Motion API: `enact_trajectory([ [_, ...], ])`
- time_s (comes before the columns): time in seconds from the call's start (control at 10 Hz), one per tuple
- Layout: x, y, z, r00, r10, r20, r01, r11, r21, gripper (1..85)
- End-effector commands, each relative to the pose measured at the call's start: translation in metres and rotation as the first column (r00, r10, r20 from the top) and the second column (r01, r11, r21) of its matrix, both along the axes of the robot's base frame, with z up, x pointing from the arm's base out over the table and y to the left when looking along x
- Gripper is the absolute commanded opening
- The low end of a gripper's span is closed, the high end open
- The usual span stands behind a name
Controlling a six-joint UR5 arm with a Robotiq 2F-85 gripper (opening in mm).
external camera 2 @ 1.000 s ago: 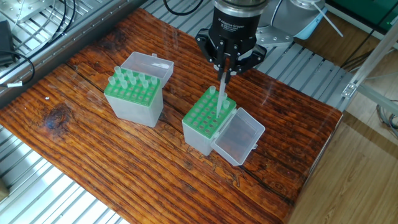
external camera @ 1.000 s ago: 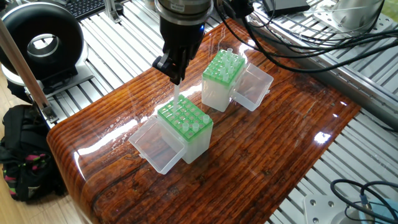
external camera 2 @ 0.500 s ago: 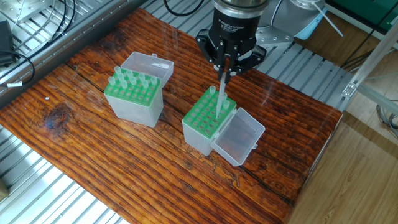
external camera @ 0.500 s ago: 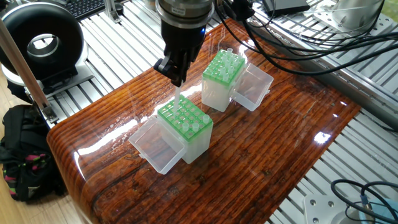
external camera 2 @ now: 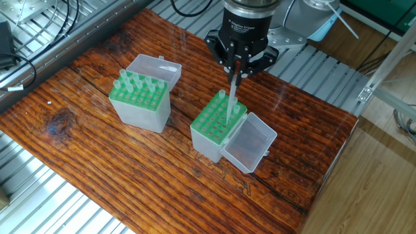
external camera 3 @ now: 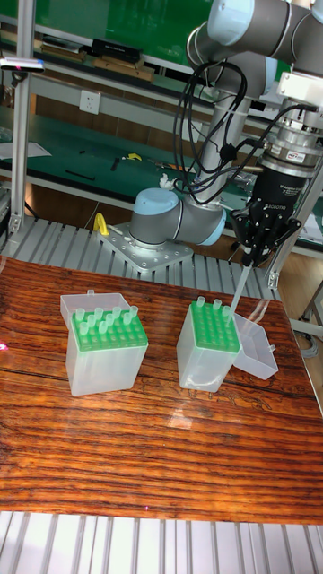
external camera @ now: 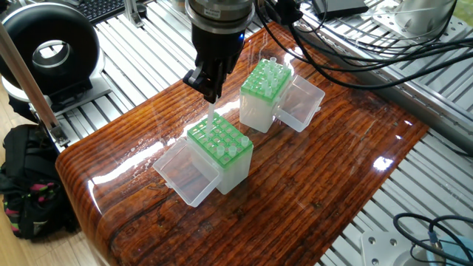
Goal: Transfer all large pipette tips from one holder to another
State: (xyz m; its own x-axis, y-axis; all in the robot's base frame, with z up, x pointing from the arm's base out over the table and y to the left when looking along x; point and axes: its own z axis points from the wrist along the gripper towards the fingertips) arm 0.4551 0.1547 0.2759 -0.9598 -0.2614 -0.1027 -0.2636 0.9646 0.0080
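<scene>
Your gripper (external camera 2: 238,73) hung over the wooden table (external camera 2: 97,162), its fingers clamped on the wide top of one large pipette tip (external camera 2: 232,97). The tip stood near upright, long axis roughly vertical, narrow end pointing down into the green grid of the near rack (external camera 2: 220,125). In the tall fixed view it (external camera 3: 238,291) leaned slightly, its lower end at the rack's (external camera 3: 207,345) right edge; you could not tell there whether it sat in a hole. The one fixed view showed several tips (external camera: 225,151) seated in that rack. The second rack (external camera 2: 139,99), well apart, held more tips (external camera 2: 133,83), open ends up
</scene>
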Motion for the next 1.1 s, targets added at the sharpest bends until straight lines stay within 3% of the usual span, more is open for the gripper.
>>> enact_trajectory([
  [0.0,-0.0009,0.0023,0.0023,1.000,0.004,-0.003,-0.004,1.000,0.013,10.7],
  [1.0,0.0002,0.0065,-0.0035,1.000,-0.001,-0.003,0.001,1.000,0.009,11.0],
])
